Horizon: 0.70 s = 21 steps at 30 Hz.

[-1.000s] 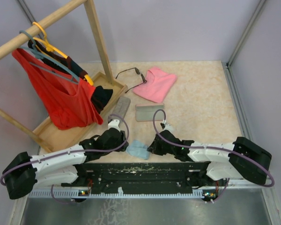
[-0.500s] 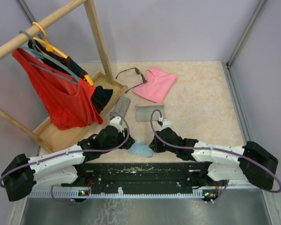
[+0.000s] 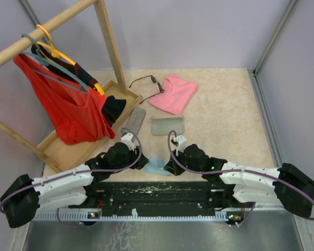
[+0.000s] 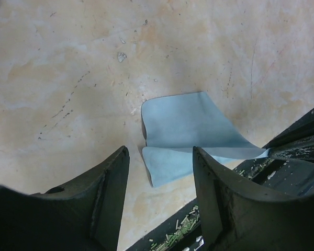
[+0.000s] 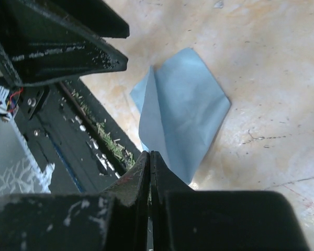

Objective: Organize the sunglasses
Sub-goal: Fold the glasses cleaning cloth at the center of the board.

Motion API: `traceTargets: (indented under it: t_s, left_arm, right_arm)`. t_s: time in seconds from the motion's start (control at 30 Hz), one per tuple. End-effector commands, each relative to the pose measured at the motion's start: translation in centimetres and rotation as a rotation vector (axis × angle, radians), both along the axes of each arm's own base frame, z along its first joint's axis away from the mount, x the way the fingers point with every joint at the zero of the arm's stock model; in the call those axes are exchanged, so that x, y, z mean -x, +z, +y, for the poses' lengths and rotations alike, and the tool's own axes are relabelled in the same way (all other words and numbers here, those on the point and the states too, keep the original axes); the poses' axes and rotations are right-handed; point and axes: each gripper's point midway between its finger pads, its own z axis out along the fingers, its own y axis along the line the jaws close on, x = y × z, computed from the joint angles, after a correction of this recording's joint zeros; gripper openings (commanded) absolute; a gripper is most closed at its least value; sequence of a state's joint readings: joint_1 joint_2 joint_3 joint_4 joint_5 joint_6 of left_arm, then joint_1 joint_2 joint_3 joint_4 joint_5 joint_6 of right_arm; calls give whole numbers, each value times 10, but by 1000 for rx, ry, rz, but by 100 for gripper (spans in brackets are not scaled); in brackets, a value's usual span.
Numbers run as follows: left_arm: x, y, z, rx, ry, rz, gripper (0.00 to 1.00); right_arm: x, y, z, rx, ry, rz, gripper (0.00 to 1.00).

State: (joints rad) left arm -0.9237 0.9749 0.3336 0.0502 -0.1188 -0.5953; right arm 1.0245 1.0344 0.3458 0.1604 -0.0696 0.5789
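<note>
One sunglasses pair upper centre; two cases mid-frame; one blue cloth lower centre between left gripper, fingers apart, and right gripper, fingers together.

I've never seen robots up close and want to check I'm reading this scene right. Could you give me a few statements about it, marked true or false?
1. The left gripper has its fingers apart. True.
2. The right gripper is wide open. False: its fingers are pressed together.
3. A light-blue cloth lies between the two grippers. True.
4. The sunglasses sit inside the grey case. False: they lie on the table beside the pink cloth, away from that case.
</note>
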Motion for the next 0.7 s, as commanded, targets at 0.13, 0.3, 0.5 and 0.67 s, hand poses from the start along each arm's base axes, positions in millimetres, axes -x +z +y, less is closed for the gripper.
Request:
traceTargets:
  t_s: [0.13,0.3,0.5,0.67]
  left_arm:
    - [5,5,1,72,-8,-16,58]
    - [10,-1,-2,89,-28,11,58]
    - [13,-8,-4,82,-53,20,58]
    - [14,-8,-6,88,-67,13,60]
  right_arm:
    - [13,8,7,-35,127,-38,0]
    - [14,1,2,-13,124,-30,0]
    - [0,-5,-6,17,5,-17,0]
    - [-5,-5,-8,20,-33,-18,0]
